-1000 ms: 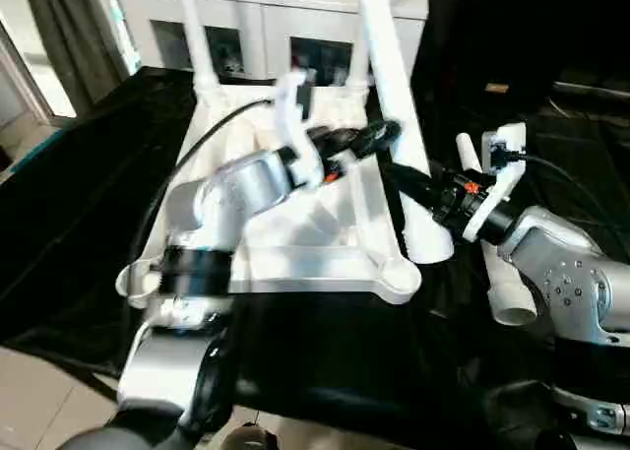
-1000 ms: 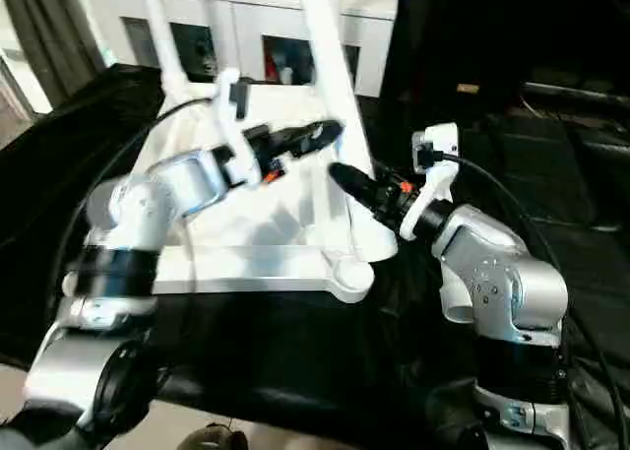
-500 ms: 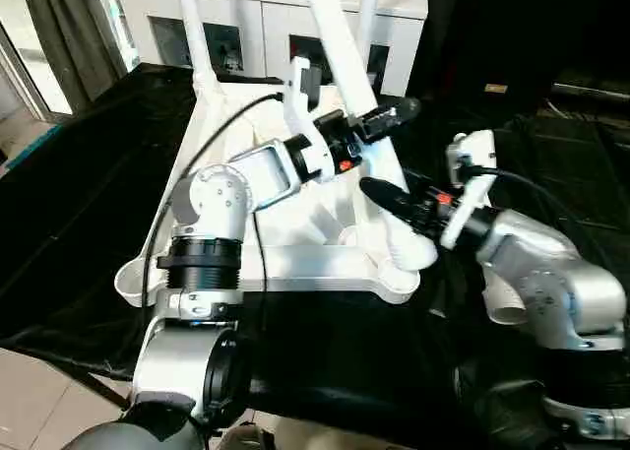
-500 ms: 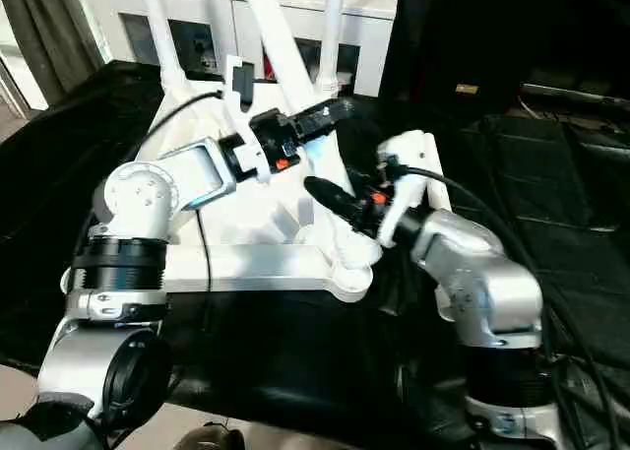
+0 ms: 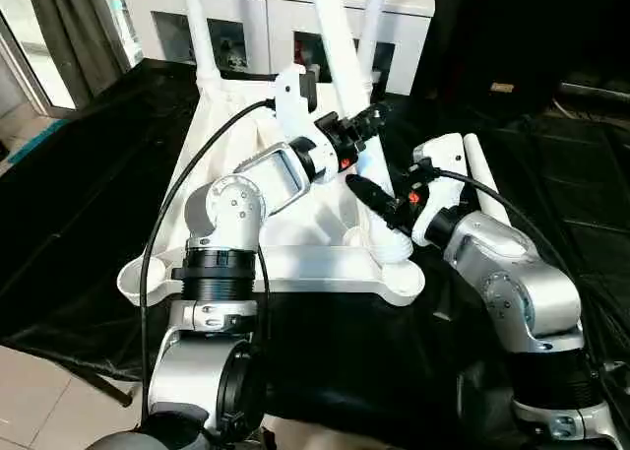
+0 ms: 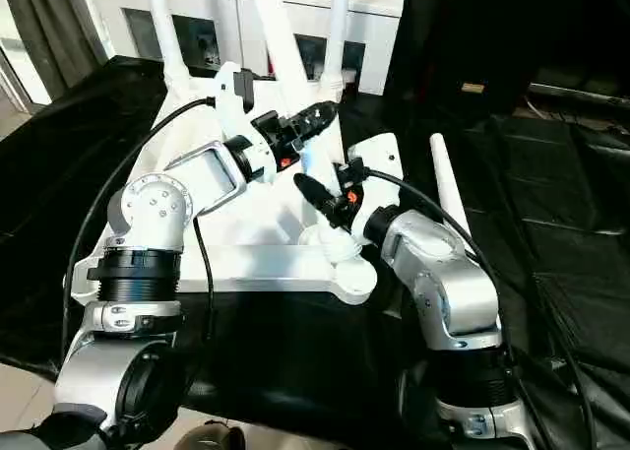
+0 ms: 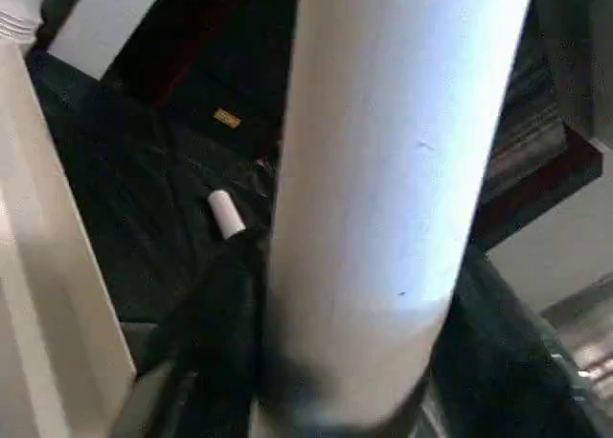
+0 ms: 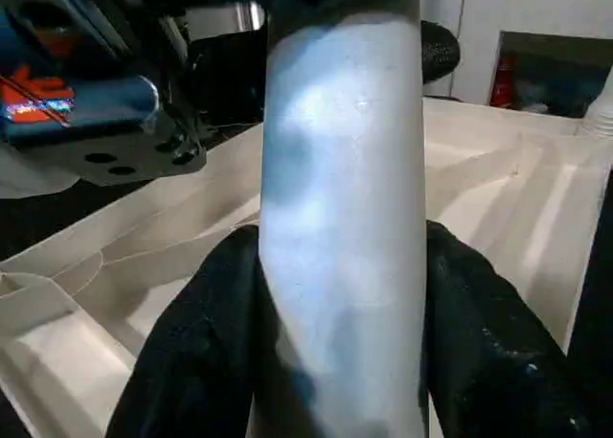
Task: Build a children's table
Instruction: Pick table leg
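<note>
The white tabletop lies underside up on black cloth, with two legs standing in its far corners. A third leg leans over it, its flared lower end at the near right corner socket; I cannot tell whether it is seated. My left gripper is shut on this leg's middle, and the leg looms close in the left wrist view. My right gripper is shut on it lower down, a black finger on each side of the leg. A fourth leg lies loose on the cloth.
A white cabinet with glass doors stands right behind the table. Black cloth covers the surface all round. My left arm's black cable arches over the tabletop's left side. Dark furniture fills the back right.
The held leg's lower end has shifted left from beside the tabletop's right edge onto the near right corner. My right arm moved in leftward with it, uncovering the loose leg.
</note>
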You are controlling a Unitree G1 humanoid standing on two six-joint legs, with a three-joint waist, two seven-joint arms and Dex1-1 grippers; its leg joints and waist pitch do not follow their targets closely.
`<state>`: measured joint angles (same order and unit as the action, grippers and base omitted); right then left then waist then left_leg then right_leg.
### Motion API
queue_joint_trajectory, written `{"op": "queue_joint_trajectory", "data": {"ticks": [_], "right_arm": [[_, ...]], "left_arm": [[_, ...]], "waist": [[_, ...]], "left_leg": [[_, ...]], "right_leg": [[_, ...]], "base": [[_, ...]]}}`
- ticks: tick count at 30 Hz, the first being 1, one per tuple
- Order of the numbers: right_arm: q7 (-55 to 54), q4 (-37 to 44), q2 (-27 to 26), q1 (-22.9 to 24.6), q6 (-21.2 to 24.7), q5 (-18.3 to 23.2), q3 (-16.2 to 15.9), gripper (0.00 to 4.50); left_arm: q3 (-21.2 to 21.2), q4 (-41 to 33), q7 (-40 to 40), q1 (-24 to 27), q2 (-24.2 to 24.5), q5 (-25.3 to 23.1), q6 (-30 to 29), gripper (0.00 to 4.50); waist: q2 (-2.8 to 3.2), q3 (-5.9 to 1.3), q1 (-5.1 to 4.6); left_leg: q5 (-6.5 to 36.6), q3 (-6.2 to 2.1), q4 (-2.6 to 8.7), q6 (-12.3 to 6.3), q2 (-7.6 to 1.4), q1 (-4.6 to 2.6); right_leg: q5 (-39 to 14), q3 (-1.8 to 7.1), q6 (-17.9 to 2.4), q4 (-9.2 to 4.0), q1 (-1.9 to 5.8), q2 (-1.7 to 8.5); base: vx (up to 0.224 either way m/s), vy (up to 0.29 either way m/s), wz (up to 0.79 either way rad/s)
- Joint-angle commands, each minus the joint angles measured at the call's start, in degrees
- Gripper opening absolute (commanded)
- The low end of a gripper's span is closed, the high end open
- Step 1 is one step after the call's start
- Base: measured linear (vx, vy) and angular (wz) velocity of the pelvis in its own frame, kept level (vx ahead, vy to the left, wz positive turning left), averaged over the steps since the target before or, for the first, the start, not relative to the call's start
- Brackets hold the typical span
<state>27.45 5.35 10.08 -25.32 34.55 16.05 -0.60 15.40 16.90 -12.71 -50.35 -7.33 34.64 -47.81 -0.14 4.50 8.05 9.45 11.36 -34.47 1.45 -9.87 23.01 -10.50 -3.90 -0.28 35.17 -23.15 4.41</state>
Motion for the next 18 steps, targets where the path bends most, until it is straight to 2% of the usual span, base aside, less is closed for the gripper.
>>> {"op": "queue_joint_trajectory", "data": {"ticks": [1,7,9,11,12,13,14,16,18], "right_arm": [[-1.46,-1.19,-0.02,-0.66,0.13,-0.67,-0.19,1.86],[0.28,0.49,0.24,-0.18,0.32,0.92,-0.68,1.86],[2.4,1.31,0.31,-0.03,3.23,4.17,0.42,2.56],[4.65,1.77,1.54,0.06,4.36,5.39,0.23,2.56],[7.13,2.35,3.13,0.19,5.4,6.4,-0.17,2.74],[8.06,2.63,3.74,0.24,5.98,6.92,-0.21,2.89],[8.84,2.86,4.26,0.28,6.53,7.4,-0.21,2.89],[14.17,4.32,8.22,0.29,9.81,10.99,0.25,3.07],[16.43,4.85,9.66,0.2,11.47,13.03,0.82,3.17]], "left_arm": [[-0.82,-2.23,-0.23,-0.13,-1.16,0.3,0.25,2.11],[-2.55,-3.75,-3.08,0.66,0.33,1.34,-0.47,1.91],[-5.93,-5.02,-7.9,1.29,2.84,0.74,-0.91,1.9],[-7.46,-5.54,-10.07,1.58,4.09,0.42,-1.23,1.89],[-9.21,-6.04,-12.99,1.83,6.07,0.19,-1.95,1.86],[-9.8,-6.19,-14.2,1.91,6.87,0.23,-2.32,1.85],[-10.28,-6.3,-15.29,1.97,7.56,0.3,-2.65,1.85],[-13.17,-6.05,-21.7,1.93,12.0,-0.03,-3.41,1.85],[-14.01,-5.93,-23.85,1.79,13.51,-0.06,-3.74,1.85]], "waist": [[-0.6,-4.72,-0.26],[-0.49,-4.82,-0.29],[-0.45,-4.94,-0.19],[-0.46,-4.96,-0.13],[-0.29,-4.98,-0.02],[-0.51,-4.98,0.01],[-0.42,-4.99,0.08],[-0.7,-5.03,0.02],[-0.59,-5.03,0.11]], "left_leg": [[7.12,-1.86,3.75,-2.02,-3.22,-1.65],[7.91,-1.89,3.83,-1.26,-3.32,-1.73],[7.69,-1.93,3.85,-1.39,-3.29,-1.78],[7.57,-1.86,3.82,-1.57,-3.31,-1.89],[7.43,-1.81,3.76,-1.38,-3.46,-1.93],[7.31,-1.85,3.78,-1.4,-3.37,-1.86],[6.94,-1.82,3.79,-1.32,-3.35,-1.87],[6.5,-1.66,3.67,-1.53,-3.19,-1.78],[6.46,-1.71,3.63,-1.5,-3.22,-1.76]], "right_leg": [[-7.52,2.81,-10.71,-3.99,2.91,4.5],[-7.64,2.83,-10.51,-3.95,2.9,4.45],[-7.68,2.84,-10.33,-3.87,2.96,4.45],[-7.71,2.86,-10.42,-3.87,2.92,4.45],[-7.15,2.9,-10.74,-3.78,2.82,4.51],[-7.07,2.87,-10.48,-3.77,2.91,4.4],[-6.86,2.89,-10.52,-3.64,2.96,4.46],[-6.94,2.94,-10.61,-3.64,3.06,4.44],[-7.22,2.97,-10.32,-3.53,3.1,4.47]], "base": [[0.0,0.0,0.0],[0.0,0.0,0.0],[0.0,0.0,0.0],[0.0,0.0,0.0],[0.0,0.0,0.0],[0.0,0.0,0.0],[0.0,0.0,0.0],[0.0,0.0,0.0],[0.0,0.0,0.0]]}}
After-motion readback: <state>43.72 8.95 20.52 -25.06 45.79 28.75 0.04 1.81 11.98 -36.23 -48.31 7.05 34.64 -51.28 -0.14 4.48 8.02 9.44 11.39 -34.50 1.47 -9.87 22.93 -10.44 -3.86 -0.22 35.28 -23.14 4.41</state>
